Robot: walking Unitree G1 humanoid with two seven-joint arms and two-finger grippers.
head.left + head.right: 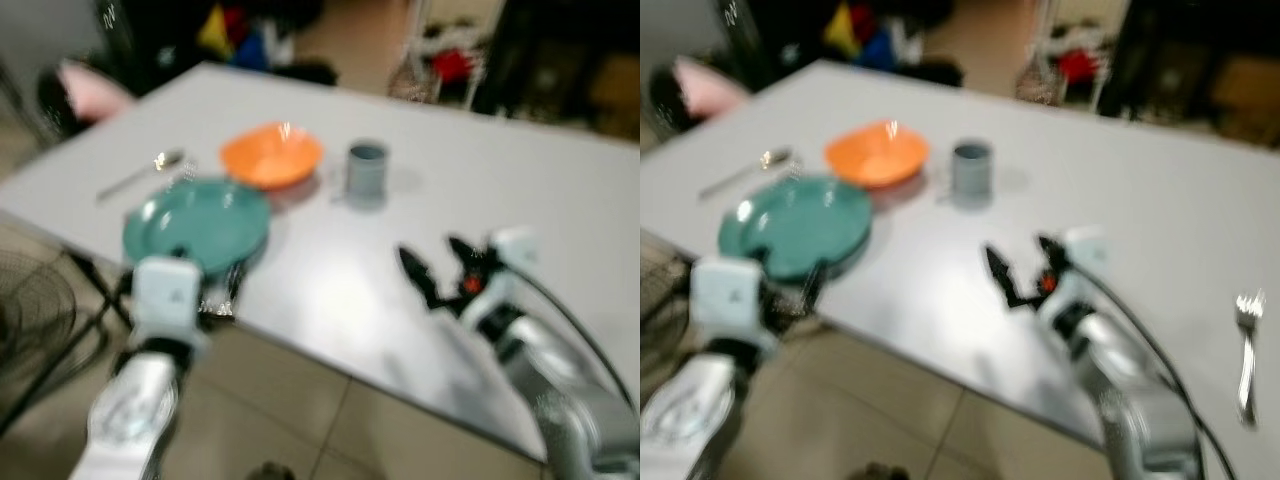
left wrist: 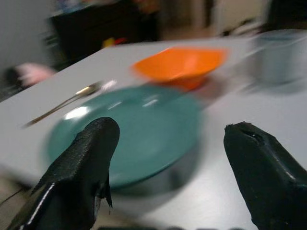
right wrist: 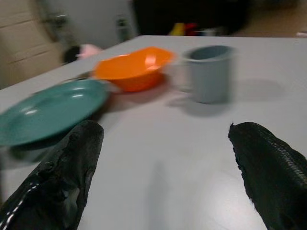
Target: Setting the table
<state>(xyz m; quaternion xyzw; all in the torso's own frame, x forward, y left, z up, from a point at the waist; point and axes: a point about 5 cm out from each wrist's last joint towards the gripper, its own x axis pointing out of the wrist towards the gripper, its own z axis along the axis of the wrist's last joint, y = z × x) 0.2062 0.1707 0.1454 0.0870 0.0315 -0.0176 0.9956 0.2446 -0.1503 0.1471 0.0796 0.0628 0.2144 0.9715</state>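
Observation:
A teal plate (image 1: 197, 222) lies near the front left edge of the white table (image 1: 470, 190). An orange bowl (image 1: 271, 155) sits just behind it, and a grey-blue cup (image 1: 366, 172) stands to the bowl's right. A spoon (image 1: 140, 173) lies left of the plate, and a fork (image 1: 1246, 345) lies far right. My left gripper (image 2: 168, 158) is open at the table's front edge, right before the plate. My right gripper (image 1: 437, 262) hovers open over the bare table, right of the plate and in front of the cup. Both are empty.
A pink object (image 1: 92, 88) sits by the table's far left corner. Dark furniture and coloured clutter (image 1: 235, 35) stand behind the table. A black wire fan (image 1: 35, 310) is on the tiled floor at the left.

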